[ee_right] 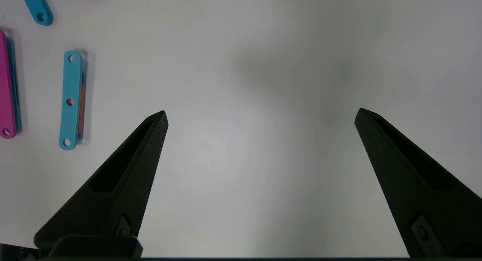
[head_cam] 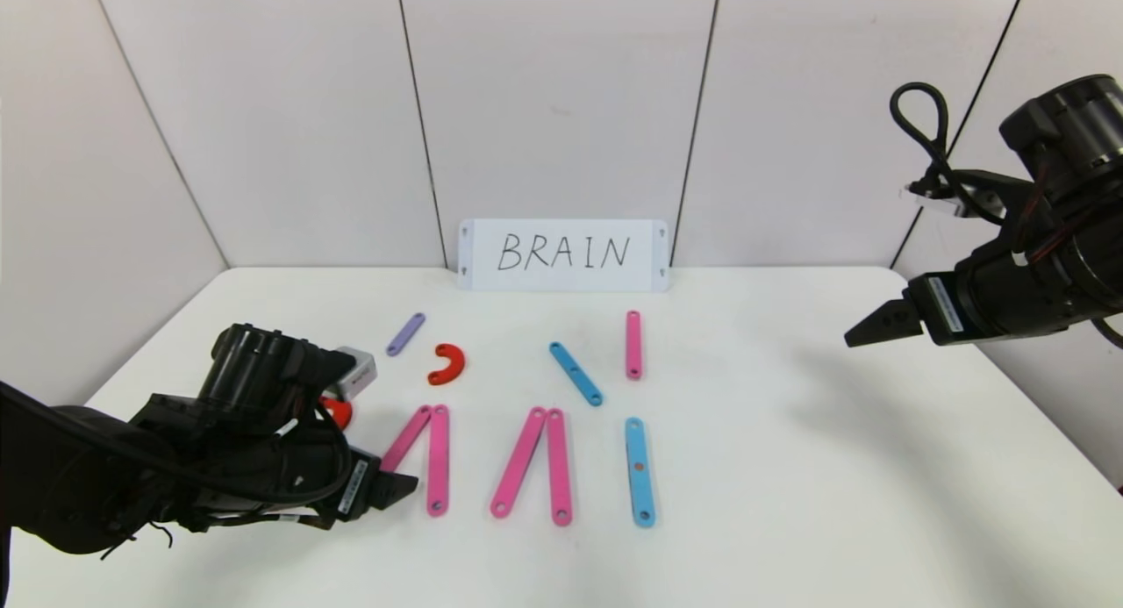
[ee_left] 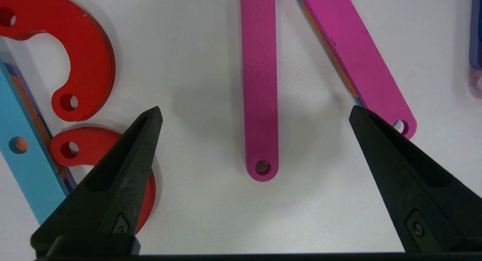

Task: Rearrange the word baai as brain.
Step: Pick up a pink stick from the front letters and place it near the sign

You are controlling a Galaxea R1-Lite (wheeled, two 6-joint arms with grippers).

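Observation:
The word baai lies in a row near the table's front. Its first letter is a blue strip (ee_left: 26, 159) with two red curves (ee_left: 88, 57) (ee_left: 84, 140), mostly hidden under my left arm in the head view. Then come two pairs of pink strips (head_cam: 423, 457) (head_cam: 537, 463) and a blue strip (head_cam: 640, 472). My left gripper (head_cam: 399, 487) (ee_left: 256, 112) hovers open over the first pair, one pink strip's (ee_left: 260, 84) end between its fingers, untouched. My right gripper (head_cam: 869, 327) (ee_right: 260, 112) hangs open and empty above the table's right side.
Behind the row lie a loose purple strip (head_cam: 405, 333), a red curve (head_cam: 447, 364), a slanted blue strip (head_cam: 575, 373) and a pink strip (head_cam: 633, 345). A white card (head_cam: 563, 254) reading BRAIN leans on the back wall. Walls close in left and right.

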